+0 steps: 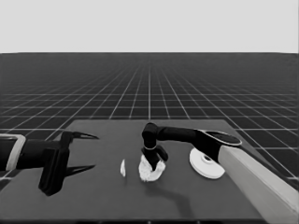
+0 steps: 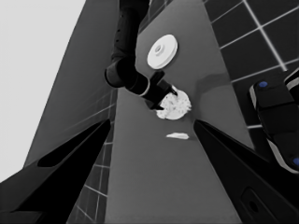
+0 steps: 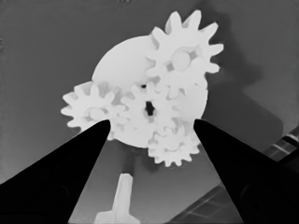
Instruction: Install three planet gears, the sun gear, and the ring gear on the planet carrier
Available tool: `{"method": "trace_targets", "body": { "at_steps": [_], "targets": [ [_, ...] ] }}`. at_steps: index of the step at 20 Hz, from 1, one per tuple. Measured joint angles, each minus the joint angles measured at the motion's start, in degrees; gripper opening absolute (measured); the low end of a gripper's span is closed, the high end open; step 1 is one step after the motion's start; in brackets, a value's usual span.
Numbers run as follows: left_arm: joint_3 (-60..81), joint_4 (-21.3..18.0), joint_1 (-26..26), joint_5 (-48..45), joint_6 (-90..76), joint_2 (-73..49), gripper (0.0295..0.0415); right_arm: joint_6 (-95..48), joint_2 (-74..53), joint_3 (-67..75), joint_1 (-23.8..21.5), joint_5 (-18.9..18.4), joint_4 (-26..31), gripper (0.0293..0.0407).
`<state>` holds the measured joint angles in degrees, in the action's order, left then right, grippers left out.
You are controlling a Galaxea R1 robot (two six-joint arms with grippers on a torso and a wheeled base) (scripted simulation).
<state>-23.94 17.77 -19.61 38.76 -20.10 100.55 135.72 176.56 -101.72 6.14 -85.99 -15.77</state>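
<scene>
Gears (image 3: 154, 112) cover the smaller round part (image 3: 117, 65); right end effector (image 3: 149, 126) spread above; left end effector (image 1: 81, 151) spread, idle.

Smaller round part (image 3: 124, 70): mostly covered by four gears (image 3: 184, 58); only its upper-left face shows.
Same stack, head view: right gripper (image 1: 155, 161) blocks its top; teeth too small to count.
Thin piece (image 3: 122, 198): cut off by the right wrist picture's lower edge.
Larger round part (image 1: 205, 164): its far-right rim hidden behind the right arm's pale forearm.
Left arm: cut off at the head view's left edge.
</scene>
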Motion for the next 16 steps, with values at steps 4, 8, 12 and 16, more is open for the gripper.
{"method": "trace_targets", "body": {
  "at_steps": [4,8,12,16],
  "targets": [
    [0.0,0.0,0.0,0.0,0.0,0.0,0.0385,-36.68,-0.69,3.25,-4.97,-2.1,4.03,0.0391],
    [0.0,0.0,0.0,0.0,0.0,0.0,0.0385,-54.91,-0.91,4.09,-7.55,-2.24,6.29,0.0385],
    [0.0,0.0,0.0,0.0,0.0,0.0,0.0385,-57.15,-0.95,4.14,-7.81,-2.19,6.61,0.0385],
    [0.0,0.0,0.0,0.0,0.0,0.0,0.0385,-110.16,-64.48,69.44,11.73,15.83,-20.45,0.0386]
  ]
}}
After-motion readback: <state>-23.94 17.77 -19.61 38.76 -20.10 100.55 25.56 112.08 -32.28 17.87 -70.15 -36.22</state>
